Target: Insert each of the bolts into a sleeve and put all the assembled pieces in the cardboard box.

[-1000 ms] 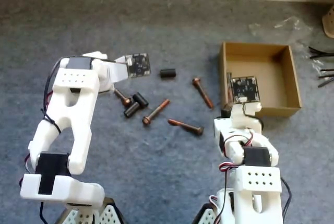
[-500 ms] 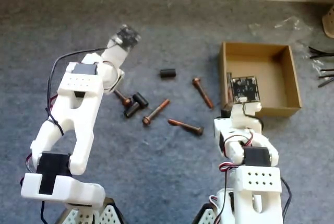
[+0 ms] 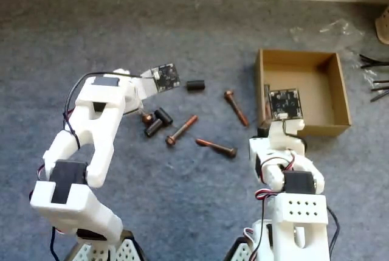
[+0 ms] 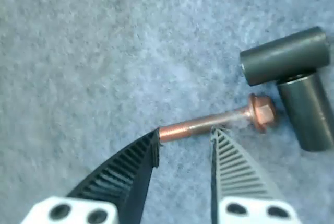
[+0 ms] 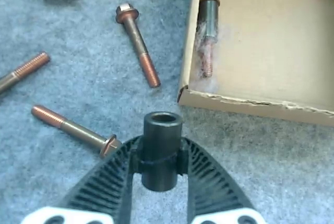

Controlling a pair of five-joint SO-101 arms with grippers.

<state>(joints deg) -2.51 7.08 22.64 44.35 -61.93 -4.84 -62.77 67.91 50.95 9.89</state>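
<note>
My left gripper [image 4: 185,134] is open and low over the carpet, its fingertips on either side of the threaded end of a copper bolt [image 4: 209,123]. Two black sleeves [image 4: 284,56] [image 4: 308,112] lie touching each other just past that bolt's head. My right gripper [image 5: 160,153] is shut on a black sleeve [image 5: 162,148], held upright with its bore showing, close to the near left corner of the cardboard box [image 3: 337,90]. Inside the box, against the left wall, lies a bolt in a sleeve [image 5: 207,25].
Three loose bolts [image 3: 182,130] [image 3: 216,146] [image 3: 236,107] lie on the grey carpet between the arms. A lone black sleeve [image 3: 195,85] sits farther back. Black cable ties [image 3: 374,78] and clear plastic [image 3: 322,28] lie at the far right.
The left arm's wrist came down over the bolt beside the two sleeves. The right arm has stayed still with its sleeve.
</note>
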